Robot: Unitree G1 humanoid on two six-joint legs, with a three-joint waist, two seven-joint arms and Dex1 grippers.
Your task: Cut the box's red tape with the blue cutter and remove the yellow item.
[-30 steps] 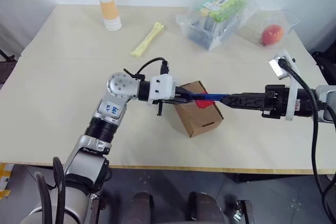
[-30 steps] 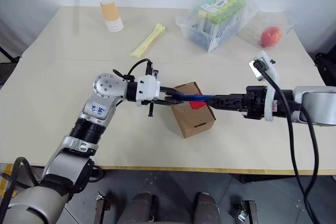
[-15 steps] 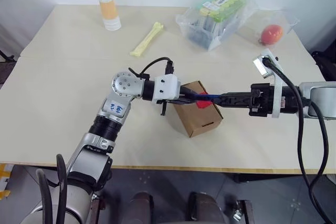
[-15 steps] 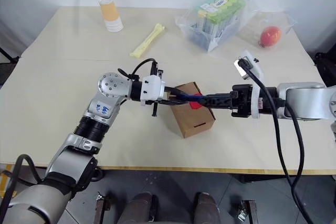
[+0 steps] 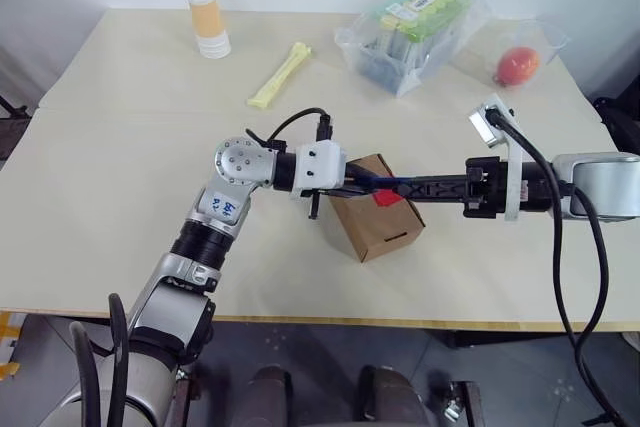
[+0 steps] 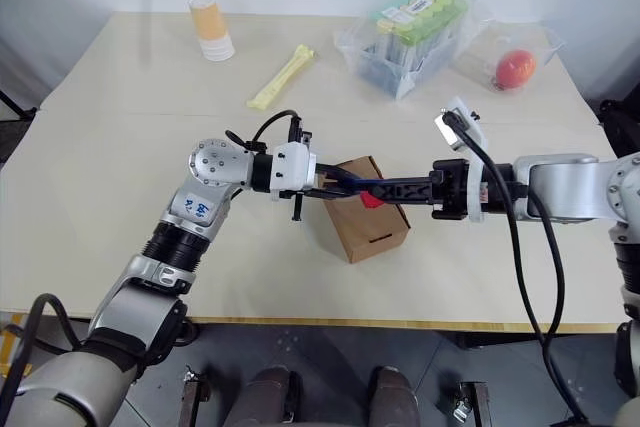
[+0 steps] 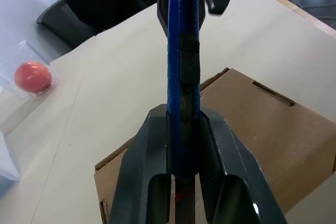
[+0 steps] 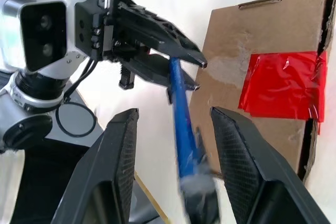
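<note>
Brown cardboard box (image 5: 375, 207) is seen mid-table, its bright red tape patch (image 8: 283, 85) uncut and the flaps closed. The slim dark-blue pen-like cutter (image 7: 182, 72) is clamped over the box by the left gripper (image 7: 181, 145); the right gripper (image 8: 173, 145) straddles its far end, not visibly clenched. Cutting and removal remain undone.

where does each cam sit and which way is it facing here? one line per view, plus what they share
Left and right eye: on the head, looking forward and down at the table; both arms show, with the left gripper and right gripper meeting over the box.
Left wrist: looks along its own fingers, clamped on the cutter, above the box.
Right wrist: looks between its own fingers at the cutter, the left gripper and the red tape.
Shared: every view shows the cutter and box.
</note>
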